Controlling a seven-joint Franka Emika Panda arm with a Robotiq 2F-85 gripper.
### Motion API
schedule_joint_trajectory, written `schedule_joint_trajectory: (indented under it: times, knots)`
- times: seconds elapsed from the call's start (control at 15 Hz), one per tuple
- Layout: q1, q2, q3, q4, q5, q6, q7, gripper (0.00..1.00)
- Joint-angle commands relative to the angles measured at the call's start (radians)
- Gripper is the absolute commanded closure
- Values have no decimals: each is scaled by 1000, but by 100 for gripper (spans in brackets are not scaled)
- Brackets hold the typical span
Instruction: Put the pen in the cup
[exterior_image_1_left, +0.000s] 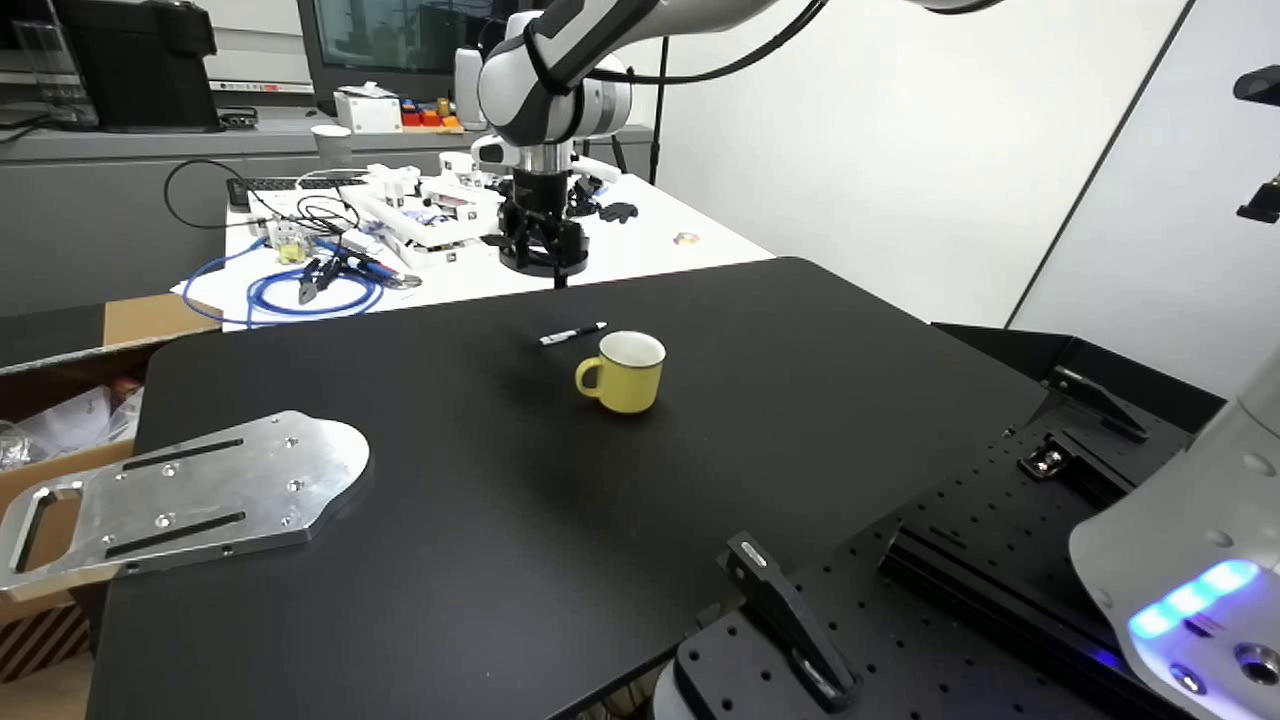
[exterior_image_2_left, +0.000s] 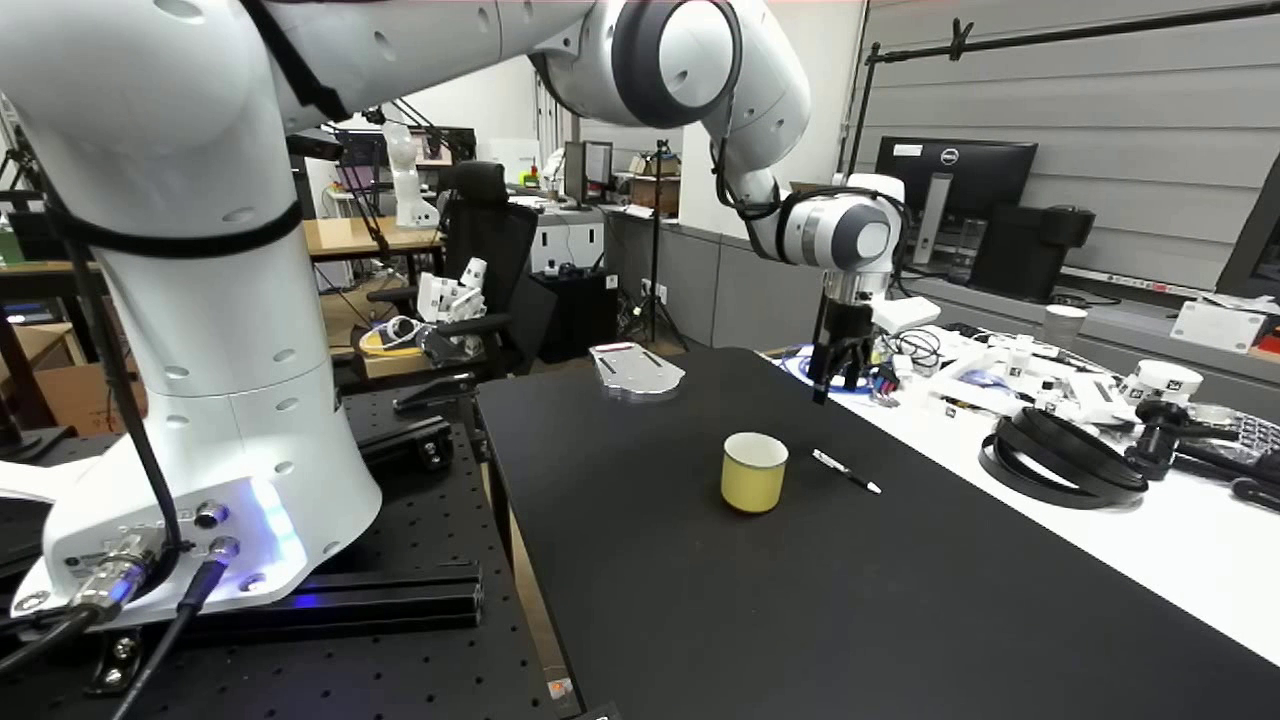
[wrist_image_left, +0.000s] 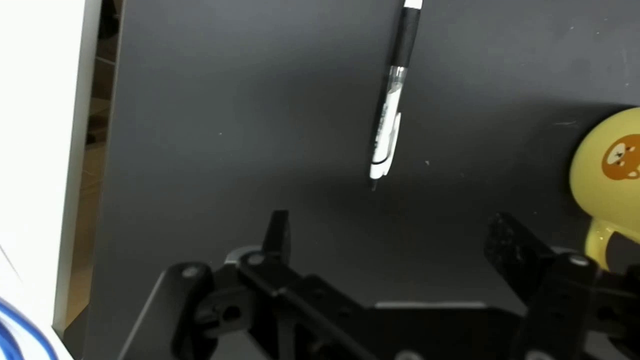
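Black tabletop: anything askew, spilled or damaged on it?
One oddity: the metal plate overhangs the edge of the black tabletop; a cardboard box shows through its handle slot in an exterior view. Otherwise nothing stands out: the yellow mug is upright, the pen lies flat, and I see no spill or damage.

Yel. mug (exterior_image_1_left: 630, 385) upright on blk. tbl. (exterior_image_1_left: 500, 560); pen (exterior_image_1_left: 573, 334) nr. it, metal plate (exterior_image_1_left: 215, 490) well apart.

The white arm (exterior_image_2_left: 430, 42) had dark grey joint bands (exterior_image_2_left: 635, 55), black cables (exterior_image_1_left: 692, 80), a blue-lit base (exterior_image_2_left: 240, 455) and a black gripper (wrist_image_left: 390, 220).
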Motion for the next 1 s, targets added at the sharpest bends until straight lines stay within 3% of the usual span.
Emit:
schedule_joint_trajectory:
  times: [0.0,0.47,0.93]
  knots:
    - [-7,14,13,22,-15,-27,7,0]
    - [-13,27,22,51,-4,-58,-4,0]
    - [-27,105,18,86,-5,-5,7,0]
